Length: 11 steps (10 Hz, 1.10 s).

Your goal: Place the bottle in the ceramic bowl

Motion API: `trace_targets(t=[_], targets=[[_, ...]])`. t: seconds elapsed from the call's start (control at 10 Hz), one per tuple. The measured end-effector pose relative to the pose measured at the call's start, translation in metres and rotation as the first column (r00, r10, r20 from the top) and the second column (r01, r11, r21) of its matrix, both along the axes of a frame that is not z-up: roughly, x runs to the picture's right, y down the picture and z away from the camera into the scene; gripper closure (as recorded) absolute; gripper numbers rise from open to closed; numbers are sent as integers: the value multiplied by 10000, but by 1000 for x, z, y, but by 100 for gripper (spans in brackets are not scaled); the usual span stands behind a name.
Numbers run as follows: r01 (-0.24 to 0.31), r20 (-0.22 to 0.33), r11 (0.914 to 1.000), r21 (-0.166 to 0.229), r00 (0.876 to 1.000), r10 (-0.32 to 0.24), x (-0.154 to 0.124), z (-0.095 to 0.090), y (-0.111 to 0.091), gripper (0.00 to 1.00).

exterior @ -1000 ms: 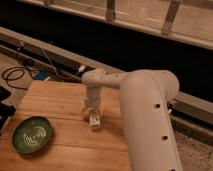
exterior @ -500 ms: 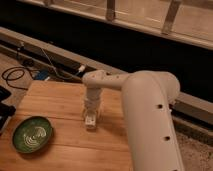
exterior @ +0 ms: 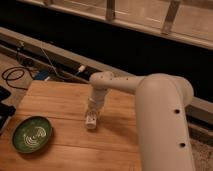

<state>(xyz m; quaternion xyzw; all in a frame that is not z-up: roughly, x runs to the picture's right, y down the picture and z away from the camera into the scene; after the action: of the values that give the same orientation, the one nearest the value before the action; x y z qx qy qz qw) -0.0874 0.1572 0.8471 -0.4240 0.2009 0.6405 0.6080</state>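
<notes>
The bottle (exterior: 91, 121) is at the tip of my gripper (exterior: 92, 118), just above the middle of the wooden table (exterior: 57, 100). The gripper points down from the large white arm (exterior: 160, 115) and is shut on the bottle. The dark-green ceramic bowl (exterior: 32, 134), with pale swirls inside, sits on the table's front left, well left of the bottle and apart from it. Nothing lies in the bowl.
Black cables (exterior: 15, 76) and a small blue object (exterior: 42, 75) lie on the floor behind the table's left side. A dark low wall with a light ledge (exterior: 60, 55) runs behind the table. A dark object (exterior: 4, 112) stands at the table's left edge.
The gripper and the bottle have shifted slightly to the left, toward the bowl. The bowl has not moved.
</notes>
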Motion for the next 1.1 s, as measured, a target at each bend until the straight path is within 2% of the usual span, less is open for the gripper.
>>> trace_targets(t=[0.1, 0.2, 0.3, 0.5, 0.6, 0.7, 0.8, 0.9, 1.0, 1.1], targets=[[123, 488, 9997, 205, 9987, -133, -9, -11, -6, 80], [496, 822, 9977, 462, 9952, -532, -19, -27, -13, 80], [994, 1158, 9916, 828, 9873, -1087, -34, -47, -22, 80], [2153, 1883, 9625, 1652, 9510, -2451, -66, -98, -41, 80], [2450, 2232, 9490, 1982, 9315, -2871, -80, -117, -46, 80], [2787, 2674, 9320, 2318, 9029, -3366, -97, -137, -47, 80], [3083, 3354, 9132, 2664, 8586, -3877, -121, -158, -44, 80], [3230, 4030, 9065, 2721, 8171, -4121, -138, -170, -39, 80], [3377, 4465, 9014, 2711, 7855, -4286, -148, -179, -34, 80], [3412, 4684, 8992, 2738, 7693, -4345, -154, -183, -33, 80]])
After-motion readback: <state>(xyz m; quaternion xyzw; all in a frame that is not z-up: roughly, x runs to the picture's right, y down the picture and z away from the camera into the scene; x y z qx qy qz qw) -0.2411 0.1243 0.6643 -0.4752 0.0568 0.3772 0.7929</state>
